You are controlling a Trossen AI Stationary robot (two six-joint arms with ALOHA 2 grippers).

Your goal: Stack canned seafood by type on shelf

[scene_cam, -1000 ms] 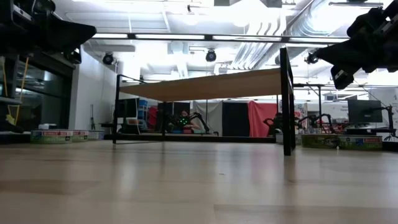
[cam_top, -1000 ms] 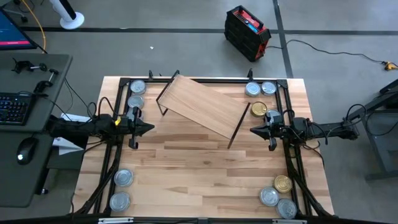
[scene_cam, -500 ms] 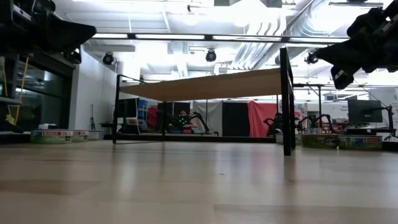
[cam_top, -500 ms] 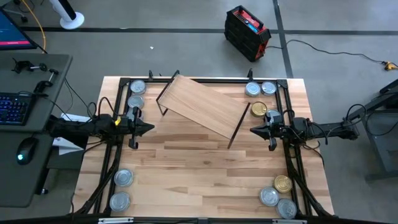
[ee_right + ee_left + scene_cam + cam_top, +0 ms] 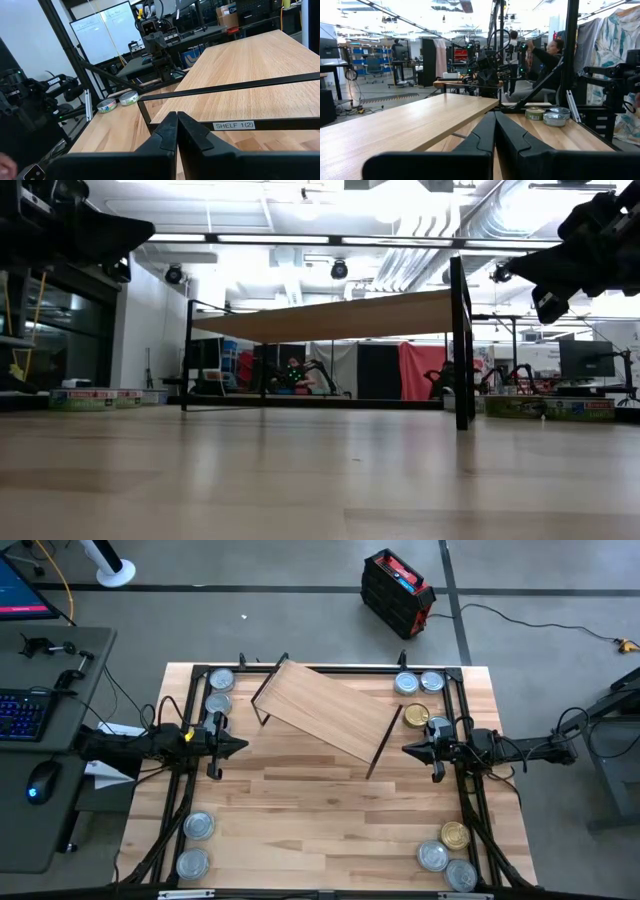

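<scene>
On either side of the shelf [image 5: 325, 710], which stands skewed near the desk's [image 5: 320, 820] far edge with nothing on its board, the two arms hang level and face each other: the left claw [image 5: 238, 747] just off the shelf's near left corner, the right claw [image 5: 408, 749] just off its near right leg, each with fingers pressed together and holding nothing. The cans lie around the shelf in four groups at the desk corners: silver-topped cans [image 5: 219, 690] to the shelf's left, a mixed group [image 5: 418, 690] to its right, two silver cans [image 5: 196, 843] at the near left, and a gold can [image 5: 455, 834] with two silver ones at the near right.

Likely hazards:
- A claw swinging toward a can may clip a thin black shelf leg and shift or tip the shelf.
- Mixed groups invite sorting errors.
- Cans close to the black frame rails leave little room for a clean grip.
</scene>
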